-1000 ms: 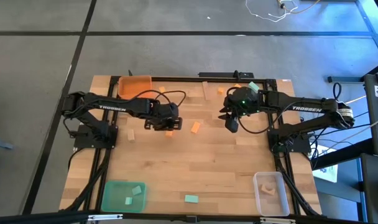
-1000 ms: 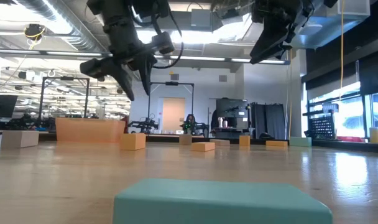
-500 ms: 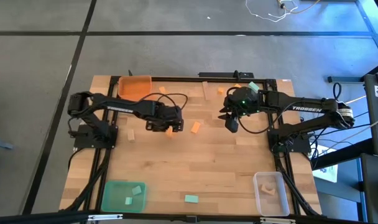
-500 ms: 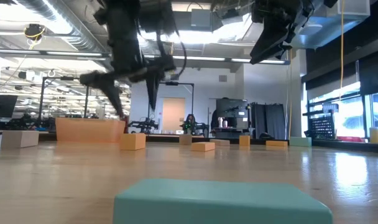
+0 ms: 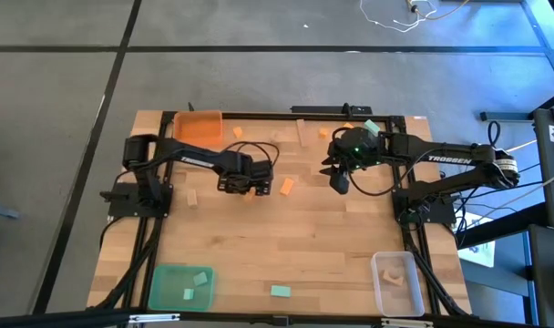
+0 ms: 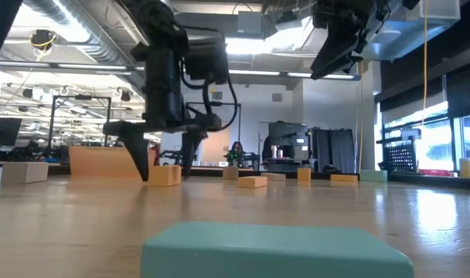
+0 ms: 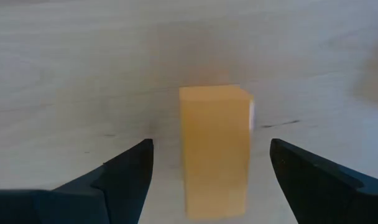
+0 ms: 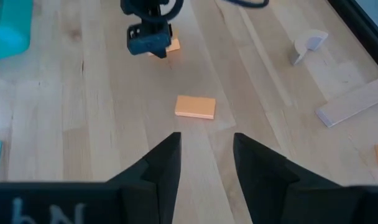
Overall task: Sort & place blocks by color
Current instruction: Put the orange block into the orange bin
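Wooden table (image 5: pixel 286 246) first, since everything else sits on it; I'll place things from the orange tray (image 5: pixel 198 126) at its far left corner. The green tray (image 5: pixel 179 286) lies at the opposite near corner on the same side, with two teal blocks in it, and the clear tray (image 5: pixel 396 281) sits at the near corner diagonally across, holding what looks like a pale block, though I can't be sure from above.

Next the arms. The left gripper (image 7: pixel 209 167) is down at the table just beside the orange tray, toward the table's middle, fingers spread wide on either side of an orange block (image 7: pixel 215 149) and not touching it, which I judge to be the set-up for a pinch. The right gripper (image 8: pixel 204 163) hangs high, well apart from the orange tray along the far edge, its fingers parted with nothing between them (waiting, by the look of it).

Smallest: a second orange block (image 5: pixel 286 187) lies just beyond the first, away from the tray, and a teal block (image 5: pixel 280 292) rests near the green tray. More blocks lie scattered along the far edge, so sorting seems far from finished.
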Tool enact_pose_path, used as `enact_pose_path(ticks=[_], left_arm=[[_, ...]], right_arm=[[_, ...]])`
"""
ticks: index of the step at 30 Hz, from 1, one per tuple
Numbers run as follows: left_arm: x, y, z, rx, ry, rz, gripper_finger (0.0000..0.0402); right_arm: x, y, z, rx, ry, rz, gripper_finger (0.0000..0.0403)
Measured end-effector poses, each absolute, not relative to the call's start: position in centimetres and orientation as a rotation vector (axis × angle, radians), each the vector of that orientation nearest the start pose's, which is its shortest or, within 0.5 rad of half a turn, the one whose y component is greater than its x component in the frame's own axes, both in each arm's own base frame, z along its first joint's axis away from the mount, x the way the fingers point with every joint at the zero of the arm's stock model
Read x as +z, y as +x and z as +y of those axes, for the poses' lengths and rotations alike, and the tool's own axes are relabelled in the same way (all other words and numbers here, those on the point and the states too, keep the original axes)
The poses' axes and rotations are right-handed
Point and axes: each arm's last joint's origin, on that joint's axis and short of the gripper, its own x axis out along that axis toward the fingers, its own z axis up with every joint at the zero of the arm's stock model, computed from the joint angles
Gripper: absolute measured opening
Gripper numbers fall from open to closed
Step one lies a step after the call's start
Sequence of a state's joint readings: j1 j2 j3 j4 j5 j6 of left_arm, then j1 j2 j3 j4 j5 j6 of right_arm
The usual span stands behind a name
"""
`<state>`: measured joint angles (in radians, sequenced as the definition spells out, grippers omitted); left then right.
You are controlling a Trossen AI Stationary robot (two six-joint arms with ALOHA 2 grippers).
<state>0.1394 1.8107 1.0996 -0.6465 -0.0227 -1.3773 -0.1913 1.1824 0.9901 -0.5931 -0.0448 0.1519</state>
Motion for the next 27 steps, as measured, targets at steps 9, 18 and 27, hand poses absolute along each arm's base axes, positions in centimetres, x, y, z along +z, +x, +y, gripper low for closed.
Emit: enact_pose_path(ticks=[9,18,27], left_arm=[[14.35,32.73,4.62,1.034,-1.198,1.062,0.0307],[14.36,32.87,4.77,1.044,-1.142,1.027,0.0304],[14.25,32.72,4.82,1.064,-1.126,1.03,0.0233]], right_arm=[[29.16,23.62,-4.45,-0.198,0.235,0.769,0.0147],[29.16,23.62,-4.44,-0.198,0.237,0.769,0.0147],[29.16,23.62,-4.44,-0.198,0.236,0.769,0.0147]])
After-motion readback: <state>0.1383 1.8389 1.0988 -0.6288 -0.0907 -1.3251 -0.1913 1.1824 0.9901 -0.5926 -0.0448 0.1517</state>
